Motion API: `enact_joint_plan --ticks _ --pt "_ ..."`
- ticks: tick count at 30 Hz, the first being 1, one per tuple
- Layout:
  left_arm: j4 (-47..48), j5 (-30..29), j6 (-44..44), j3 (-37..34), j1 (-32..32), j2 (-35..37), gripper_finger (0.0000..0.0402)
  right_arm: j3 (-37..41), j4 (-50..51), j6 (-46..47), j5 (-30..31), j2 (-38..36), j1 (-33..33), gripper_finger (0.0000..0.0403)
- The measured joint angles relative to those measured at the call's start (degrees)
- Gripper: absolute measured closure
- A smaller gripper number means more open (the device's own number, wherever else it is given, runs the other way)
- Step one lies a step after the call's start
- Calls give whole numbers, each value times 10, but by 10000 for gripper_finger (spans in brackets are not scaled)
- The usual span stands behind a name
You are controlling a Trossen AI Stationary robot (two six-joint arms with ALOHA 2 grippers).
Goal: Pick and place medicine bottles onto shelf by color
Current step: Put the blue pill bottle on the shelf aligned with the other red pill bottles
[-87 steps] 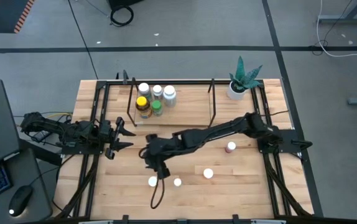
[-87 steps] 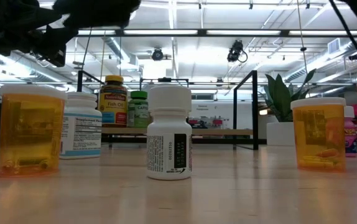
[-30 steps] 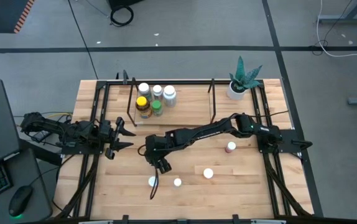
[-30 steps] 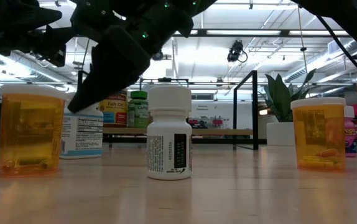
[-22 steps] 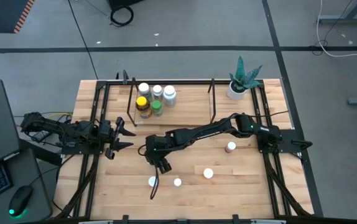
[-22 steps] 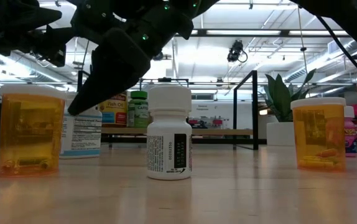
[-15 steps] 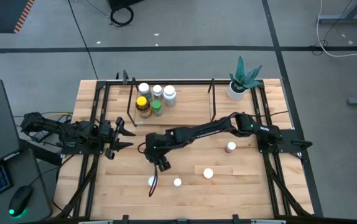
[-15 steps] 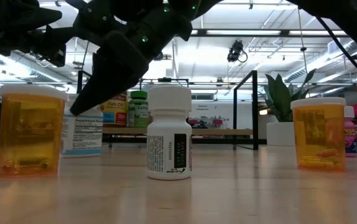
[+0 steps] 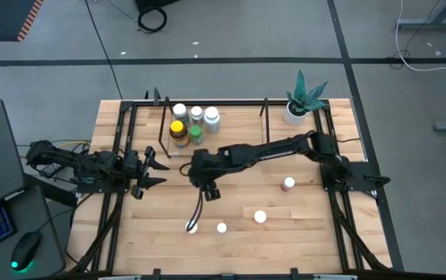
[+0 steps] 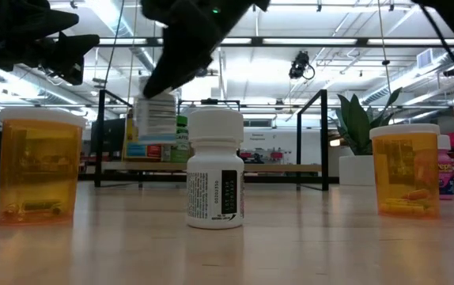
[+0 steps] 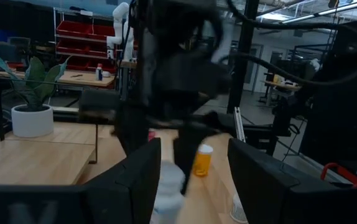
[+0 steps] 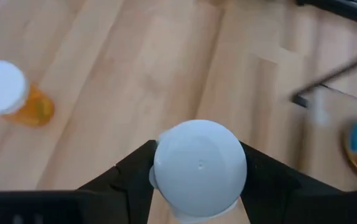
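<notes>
My right gripper (image 9: 209, 189) is shut on a white-capped white bottle (image 10: 154, 119) in mid-air, over the table's middle and near the shelf's front. The shelf (image 9: 238, 128) at the far side holds three white-capped bottles (image 9: 196, 113), a yellow-capped one (image 9: 177, 129) and a green-capped one (image 9: 196, 134). Three white-capped bottles (image 9: 221, 228) and a pink-capped one (image 9: 288, 183) stand on their bases on the table. My left gripper (image 9: 159, 173) is open and empty at the table's left. My right gripper pinches the bottle between its two fingers (image 12: 135, 177) at the sides of its white cap (image 12: 198, 167). The fingers come from above, pointing down. The bottle hangs below them, about upright, its base (image 10: 153, 139) lifted clear of the table.
A potted green plant (image 9: 303, 97) stands at the far right corner. Black metal rods (image 9: 266, 128) frame the shelf. In the low view a white bottle (image 10: 215, 168) and two orange bottles (image 10: 39, 164) (image 10: 405, 169) stand near the front edge. A cable (image 9: 197, 214) trails from the right arm.
My right gripper, shut on the white bottle, has gone up and toward the table's far edge and the shelf. The bottle stood on the table a second ago and now hangs well clear of it.
</notes>
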State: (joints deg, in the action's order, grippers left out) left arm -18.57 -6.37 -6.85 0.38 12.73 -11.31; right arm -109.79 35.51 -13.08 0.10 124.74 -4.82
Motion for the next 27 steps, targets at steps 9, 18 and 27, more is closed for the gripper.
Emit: enact_joint_plan --ticks 9,18,27 --pt "0 0 0 0 0 0 203 241 -169 45 87 -146 42 200" --pt "0 0 0 0 0 0 207 317 -230 85 106 -189 118 199" --pt "-3 0 0 0 0 -2 208 316 -250 107 74 -159 142 199"
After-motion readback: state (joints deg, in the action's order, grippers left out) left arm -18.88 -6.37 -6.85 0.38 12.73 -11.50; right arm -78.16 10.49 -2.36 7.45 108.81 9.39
